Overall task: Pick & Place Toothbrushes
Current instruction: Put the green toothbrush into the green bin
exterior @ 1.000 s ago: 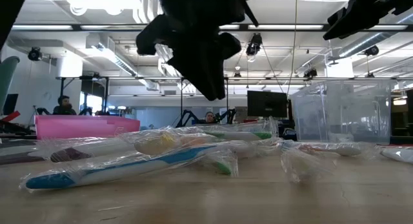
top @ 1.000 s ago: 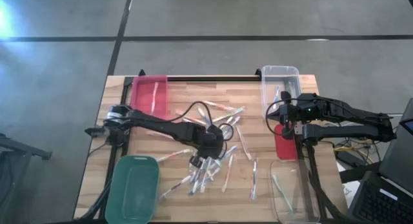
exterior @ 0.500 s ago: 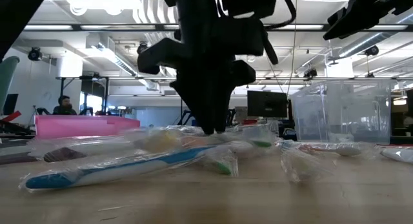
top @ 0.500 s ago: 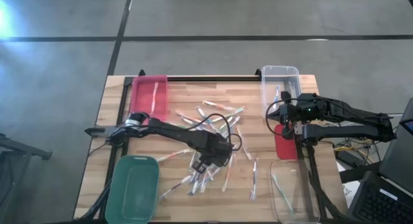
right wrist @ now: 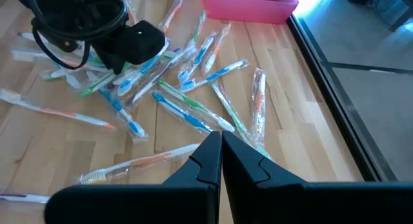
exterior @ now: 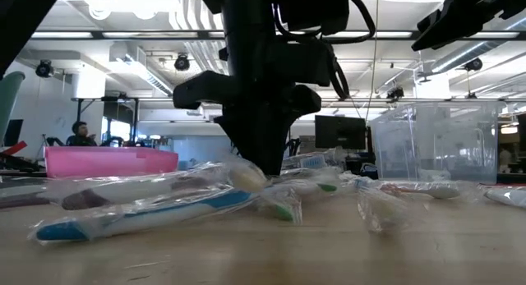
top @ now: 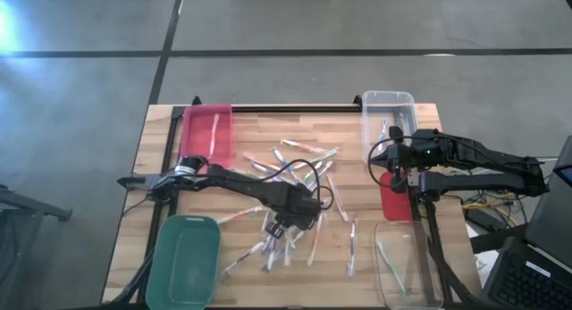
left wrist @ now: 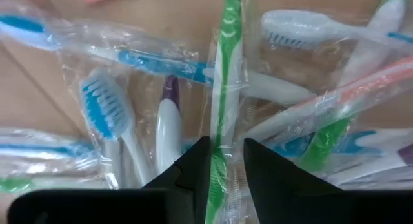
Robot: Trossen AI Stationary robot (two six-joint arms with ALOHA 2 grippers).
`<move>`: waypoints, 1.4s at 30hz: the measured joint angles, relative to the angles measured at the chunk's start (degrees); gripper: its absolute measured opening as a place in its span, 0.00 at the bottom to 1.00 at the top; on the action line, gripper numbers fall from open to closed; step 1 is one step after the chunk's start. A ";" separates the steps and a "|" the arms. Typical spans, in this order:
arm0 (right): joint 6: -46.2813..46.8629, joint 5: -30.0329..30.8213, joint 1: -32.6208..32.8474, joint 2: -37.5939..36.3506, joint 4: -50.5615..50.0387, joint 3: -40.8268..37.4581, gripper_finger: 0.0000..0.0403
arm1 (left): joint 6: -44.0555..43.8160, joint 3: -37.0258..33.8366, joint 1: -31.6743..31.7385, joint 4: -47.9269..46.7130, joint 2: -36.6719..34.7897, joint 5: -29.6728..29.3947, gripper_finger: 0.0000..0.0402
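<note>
Several wrapped toothbrushes [top: 295, 198] lie scattered and heaped on the wooden table [top: 246, 122]. My left gripper [top: 284, 228] points down into the heap, closing on a green toothbrush [left wrist: 222, 69] in a clear wrapper. The low view shows this gripper [exterior: 263, 166] down among the wrappers. My right gripper [right wrist: 219, 153] is shut and holds nothing, raised at the table's right side [top: 393, 171]. My left gripper [left wrist: 226, 143] is about to pinch the green toothbrush's handle [left wrist: 218, 124], wrapper and all, between its two fingers [left wrist: 197, 162]. The fingers come from above, pointing down, one on each long side of the handle. The brush lies on the other brushes in the heap.
A pink bin [top: 207, 131] stands at the far left and a green bin [top: 188, 261] at the near left. A clear bin [top: 387, 113] stands far right, another clear bin [top: 407, 265] near right, and a red bin [top: 393, 205] lies under the right arm.
My left gripper has gone down into the heap, a little toward the table's near edge, and tipped to point more steeply down. The wrapped brushes beside its fingers have shifted slightly.
</note>
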 joint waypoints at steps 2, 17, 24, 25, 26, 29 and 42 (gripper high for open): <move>0.00 0.00 0.01 0.00 0.01 0.00 0.02 | 0.01 0.00 0.03 0.03 0.00 -0.49 0.20; 0.00 0.00 -0.01 0.00 0.00 0.00 0.02 | -0.42 0.08 -0.02 -0.17 -0.17 -0.58 0.01; 0.00 -0.01 0.00 0.00 0.00 0.00 0.02 | -0.48 2.74 -0.22 -2.60 -0.48 -0.56 0.01; 0.00 -0.01 -0.01 0.00 0.01 0.00 0.02 | -0.48 3.22 -0.26 -2.77 -0.52 -0.56 0.01; 0.00 0.01 0.00 0.00 0.01 0.00 0.02 | -0.48 3.68 -0.38 -2.75 -0.52 -0.53 0.01; 0.00 -0.01 -0.01 0.00 0.00 0.00 0.02 | -0.48 5.53 -0.64 -4.05 -0.52 -0.50 0.00; 0.00 0.01 -0.01 0.00 0.00 0.00 0.02 | 3.48 11.71 -1.30 -9.75 -0.59 -0.58 0.00</move>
